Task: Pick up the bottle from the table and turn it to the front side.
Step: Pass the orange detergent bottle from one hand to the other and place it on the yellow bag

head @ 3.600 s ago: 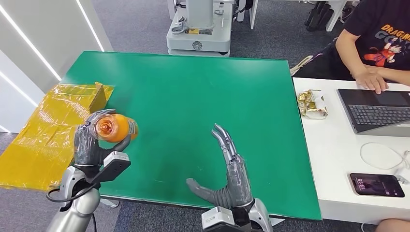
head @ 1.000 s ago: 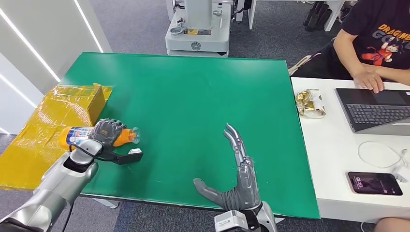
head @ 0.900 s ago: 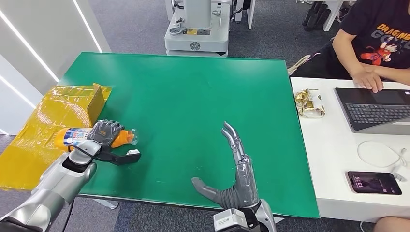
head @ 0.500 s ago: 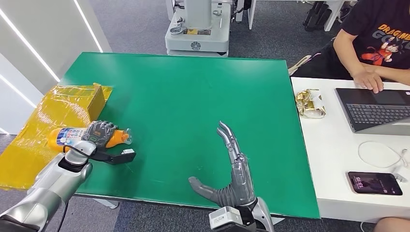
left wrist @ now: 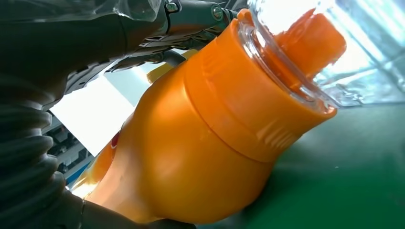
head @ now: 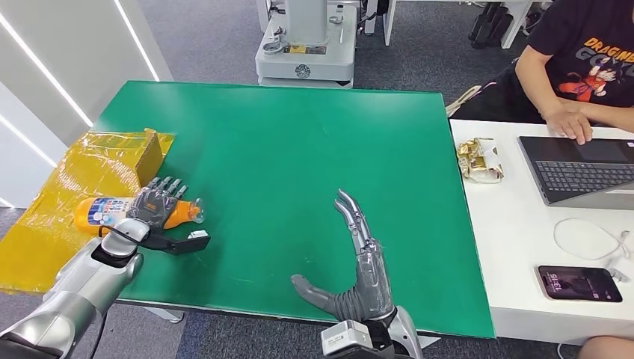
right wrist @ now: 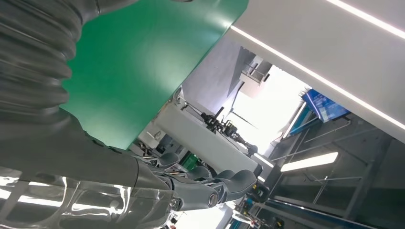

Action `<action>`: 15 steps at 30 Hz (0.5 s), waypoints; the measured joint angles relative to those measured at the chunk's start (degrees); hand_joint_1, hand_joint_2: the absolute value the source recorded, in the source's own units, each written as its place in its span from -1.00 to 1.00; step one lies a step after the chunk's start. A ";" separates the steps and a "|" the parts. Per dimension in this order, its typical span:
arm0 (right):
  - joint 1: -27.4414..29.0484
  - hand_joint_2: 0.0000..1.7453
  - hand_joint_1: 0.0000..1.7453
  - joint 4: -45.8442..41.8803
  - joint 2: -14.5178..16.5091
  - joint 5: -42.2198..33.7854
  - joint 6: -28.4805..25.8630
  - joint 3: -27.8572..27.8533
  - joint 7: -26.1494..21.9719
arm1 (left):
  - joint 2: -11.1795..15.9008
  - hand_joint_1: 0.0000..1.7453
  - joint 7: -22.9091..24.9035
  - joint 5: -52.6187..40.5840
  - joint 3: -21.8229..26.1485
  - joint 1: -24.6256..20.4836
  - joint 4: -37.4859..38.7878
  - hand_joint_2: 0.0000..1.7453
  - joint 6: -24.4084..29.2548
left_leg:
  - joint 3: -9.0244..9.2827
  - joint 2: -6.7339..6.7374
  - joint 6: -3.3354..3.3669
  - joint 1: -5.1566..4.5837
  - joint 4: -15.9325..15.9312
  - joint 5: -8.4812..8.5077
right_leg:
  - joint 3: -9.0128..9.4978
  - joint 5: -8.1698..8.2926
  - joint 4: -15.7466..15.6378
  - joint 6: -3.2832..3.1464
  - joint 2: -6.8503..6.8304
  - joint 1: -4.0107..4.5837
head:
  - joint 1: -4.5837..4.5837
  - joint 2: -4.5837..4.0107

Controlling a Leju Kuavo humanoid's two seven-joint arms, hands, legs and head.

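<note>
An orange bottle (head: 112, 212) is seen lying on its side at the near left edge of the green surface (head: 299, 149), its clear cap end pointing right and its labelled base end reaching out over the yellow wrapped box (head: 82, 187) beside the surface. The left hand (head: 155, 203) is laid over the bottle's middle, with the fingers spread apart and stretched toward the far side rather than wrapped around it; from the left wrist view the bottle (left wrist: 200, 143) is shown close up, resting against the green surface, with the fingers lifted off its shoulder. Whether any grip is kept on the bottle by the thumb cannot be told with certainty, but the hand looks opened. The right hand (head: 357, 262) is held above the near middle of the surface, fingers straight and apart, thumb out to the left, nothing in it. At the right, a white desk (head: 523, 247) carries a laptop (head: 583, 172), a phone (head: 582, 284) and a crumpled gold wrapper (head: 482, 159), and a person (head: 583, 67) is seated at its far end
</note>
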 joint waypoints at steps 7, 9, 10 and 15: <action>-0.09 1.00 -1.00 0.01 -0.01 -0.64 -0.16 0.00 0.06 | 0.64 -1.00 -1.28 0.68 0.00 0.02 -0.02 1.00 -0.73 | 0.01 0.01 0.00 0.00 0.00 0.00 | 0.01 0.00 0.00 0.00 0.01 0.00 | 0.01 0.00; -0.07 1.00 -1.00 0.01 -0.02 -0.86 -0.21 0.00 0.09 | 1.06 -1.00 -1.38 1.18 0.01 0.18 -0.15 1.00 -0.78 | 0.01 0.01 0.00 0.00 0.00 0.00 | 0.01 0.00 0.01 0.00 0.01 0.00 | 0.01 0.00; -0.06 1.00 -1.00 0.01 -0.02 -0.92 -0.23 0.00 0.08 | 1.37 -1.00 -1.38 1.49 0.03 0.38 -0.38 1.00 -0.82 | 0.01 0.02 0.00 0.00 0.00 0.00 | 0.01 0.00 0.01 0.00 0.02 0.00 | 0.01 0.00; 0.11 1.00 -1.00 -0.09 -0.04 -0.93 -0.23 -0.10 -0.05 | 3.61 -1.00 -0.71 3.66 0.85 3.51 -4.25 1.00 -0.84 | 0.02 0.03 0.00 0.00 -0.01 0.00 | -0.02 -0.01 0.00 0.00 0.03 0.00 | 0.01 0.00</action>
